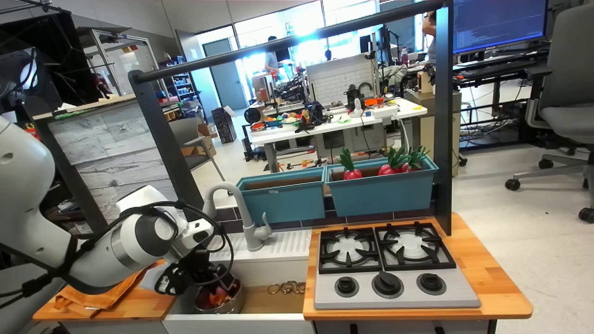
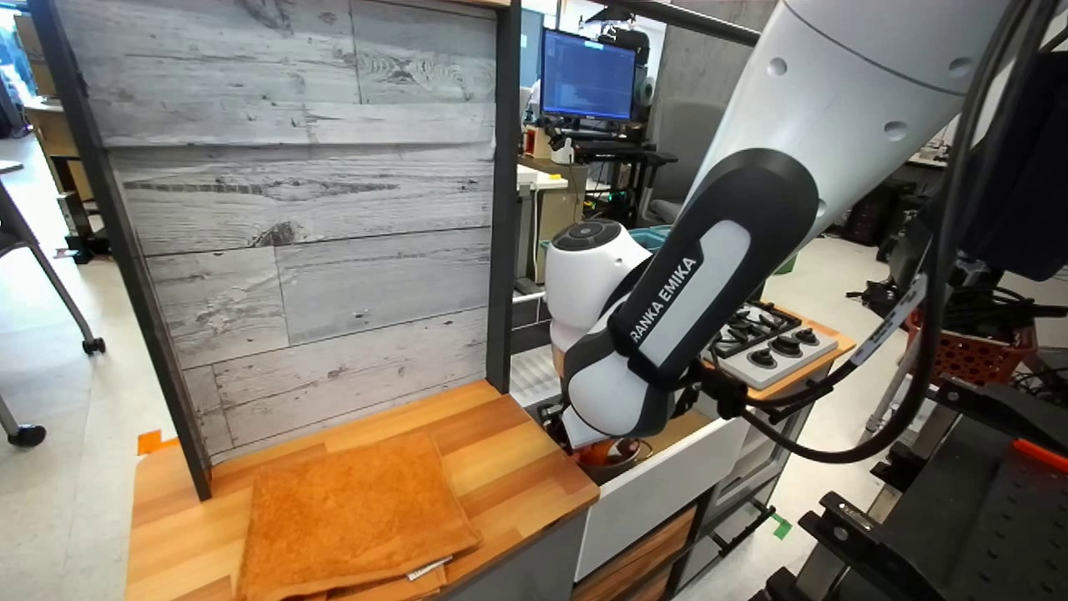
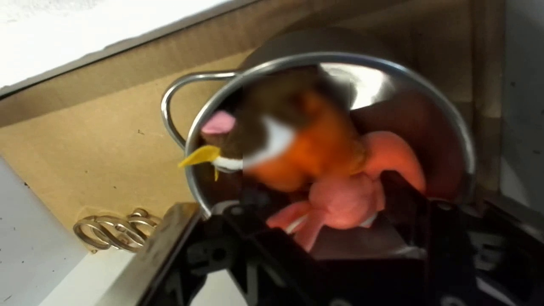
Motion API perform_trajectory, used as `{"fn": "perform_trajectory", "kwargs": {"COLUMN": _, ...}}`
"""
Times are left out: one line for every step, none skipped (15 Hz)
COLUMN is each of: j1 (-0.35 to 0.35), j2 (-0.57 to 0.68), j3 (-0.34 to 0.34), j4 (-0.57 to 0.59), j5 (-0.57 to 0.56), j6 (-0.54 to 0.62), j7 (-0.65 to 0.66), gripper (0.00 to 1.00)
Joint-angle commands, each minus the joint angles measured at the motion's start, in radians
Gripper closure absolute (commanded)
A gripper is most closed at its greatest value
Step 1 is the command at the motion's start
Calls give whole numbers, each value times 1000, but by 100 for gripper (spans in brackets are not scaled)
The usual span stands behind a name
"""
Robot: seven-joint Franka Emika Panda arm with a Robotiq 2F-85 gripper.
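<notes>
My gripper [image 3: 312, 193] points down into a metal pot [image 3: 461, 131] with a loop handle. Its fingers are spread apart on either side of a pink plush toy [image 3: 344, 199], with the right finger close against it. Whether both fingers touch it cannot be told. A blurred orange, brown and white plush toy [image 3: 318, 144] with yellow and pink tips lies beside it in the pot. In an exterior view the gripper [image 1: 211, 273] reaches into the pot [image 1: 234, 304], which stands at the left of the sink basin. The pot also shows partly behind the arm in an exterior view [image 2: 613, 473].
A looped metal piece [image 1: 287, 288] lies on the basin's brown floor. A grey faucet [image 1: 246, 218] stands behind the basin, and a stove [image 1: 394, 297] is on the right. Teal planters [image 1: 283, 204] hang behind. An orange cloth [image 2: 350, 509] lies on the wooden counter.
</notes>
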Motion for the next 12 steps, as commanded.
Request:
{"fn": "perform_trajectory", "kwargs": {"j1": 4, "j2": 2, "j3": 4, "j4": -27, "j5": 6, "j6": 4, "j7": -16, "gripper": 0}}
{"fn": "perform_trajectory", "kwargs": {"j1": 5, "j2": 7, "j3": 2, "j4": -25, "j5": 6, "j6": 1, "j7": -14, "gripper": 0}}
{"fn": "perform_trajectory", "kwargs": {"j1": 7, "j2": 12, "j3": -1, "j4": -21, "j5": 7, "j6": -2, "j7": -10, "gripper": 0}}
{"fn": "perform_trajectory", "kwargs": {"j1": 7, "j2": 14, "j3": -2, "j4": -20, "j5": 6, "j6": -4, "j7": -11, "gripper": 25}}
{"fn": "perform_trajectory", "kwargs": {"j1": 6, "j2": 13, "j3": 0, "j4": -22, "j5": 6, "j6": -1, "j7": -13, "gripper": 25}}
{"fn": "perform_trajectory", "kwargs": {"j1": 6, "j2": 11, "j3": 1, "j4": -25, "j5": 5, "j6": 6, "j7": -15, "gripper": 27}}
{"fn": "perform_trajectory", "kwargs": {"j1": 5, "j2": 9, "j3": 3, "j4": -27, "j5": 6, "j6": 7, "j7": -17, "gripper": 34}}
{"fn": "perform_trajectory", "kwargs": {"j1": 5, "j2": 7, "j3": 4, "j4": -31, "j5": 6, "j6": 14, "j7": -18, "gripper": 43}}
{"fn": "perform_trajectory", "kwargs": {"j1": 5, "j2": 4, "j3": 5, "j4": -33, "j5": 6, "j6": 17, "j7": -20, "gripper": 50}}
{"fn": "perform_trajectory", "kwargs": {"j1": 5, "j2": -3, "j3": 7, "j4": -42, "j5": 6, "j6": 27, "j7": -23, "gripper": 57}}
{"fn": "perform_trajectory", "kwargs": {"j1": 6, "j2": -12, "j3": 7, "j4": -52, "j5": 5, "j6": 34, "j7": -29, "gripper": 65}}
{"fn": "perform_trajectory", "kwargs": {"j1": 5, "j2": -33, "j3": 13, "j4": -72, "j5": 5, "j6": 36, "j7": -41, "gripper": 71}}
